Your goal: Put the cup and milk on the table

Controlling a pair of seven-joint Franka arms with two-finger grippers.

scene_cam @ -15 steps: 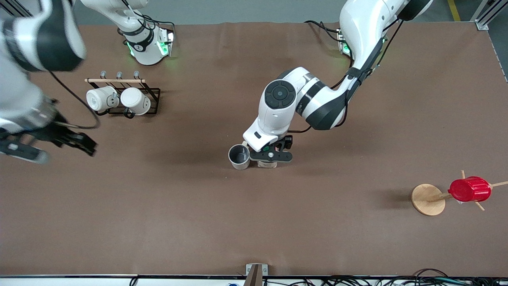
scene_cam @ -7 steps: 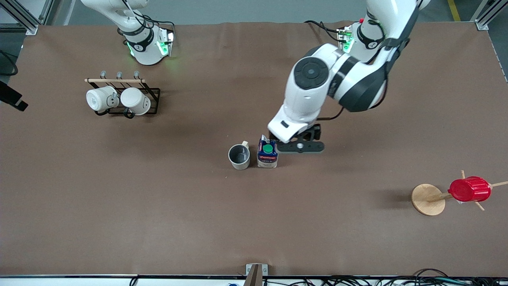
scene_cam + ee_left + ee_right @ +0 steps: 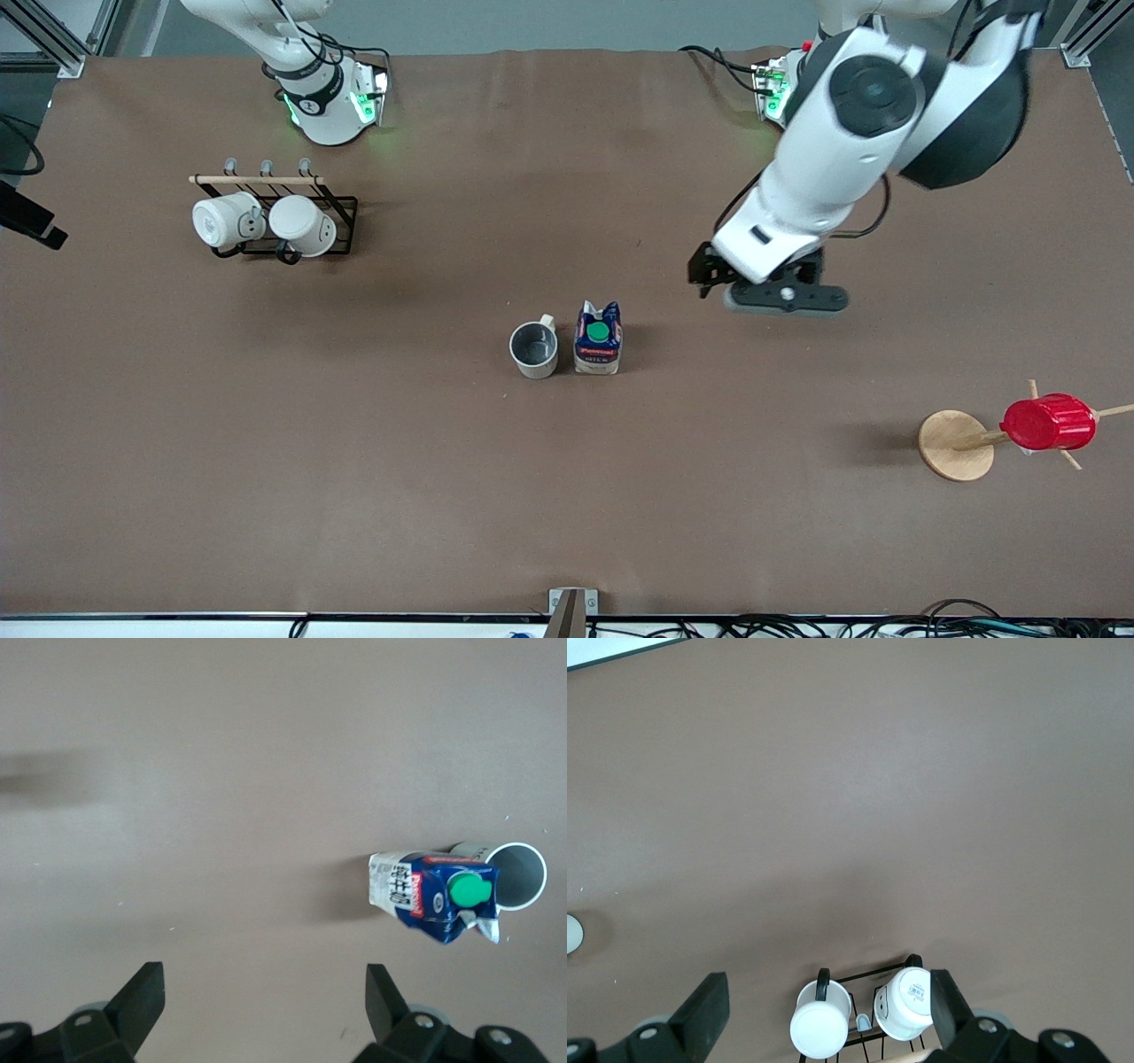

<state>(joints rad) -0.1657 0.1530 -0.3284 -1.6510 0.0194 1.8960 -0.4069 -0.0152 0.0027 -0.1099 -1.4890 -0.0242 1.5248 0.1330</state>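
The pale grey cup (image 3: 534, 348) stands upright on the brown table (image 3: 354, 496), near its middle. The milk (image 3: 598, 337), a blue carton with a green cap, stands upright right beside it, toward the left arm's end. My left gripper (image 3: 781, 299) is open and empty, up in the air over bare table between the milk and the left arm's base. Its wrist view shows the open left gripper (image 3: 263, 983) with the milk (image 3: 434, 895) and cup (image 3: 521, 875) farther off. My right gripper (image 3: 828, 992) is open and empty, high over the mug rack.
A black wire rack (image 3: 341, 213) with two cream-white mugs (image 3: 266, 221) stands near the right arm's base and shows in the right wrist view (image 3: 868, 1019). A red ribbed cup (image 3: 1050, 423) hangs on a wooden stand (image 3: 955, 445) toward the left arm's end.
My left gripper let go of the milk, rose and drew away toward the left arm's end. The right arm swung mostly out of the front view. Cup and milk stayed put.
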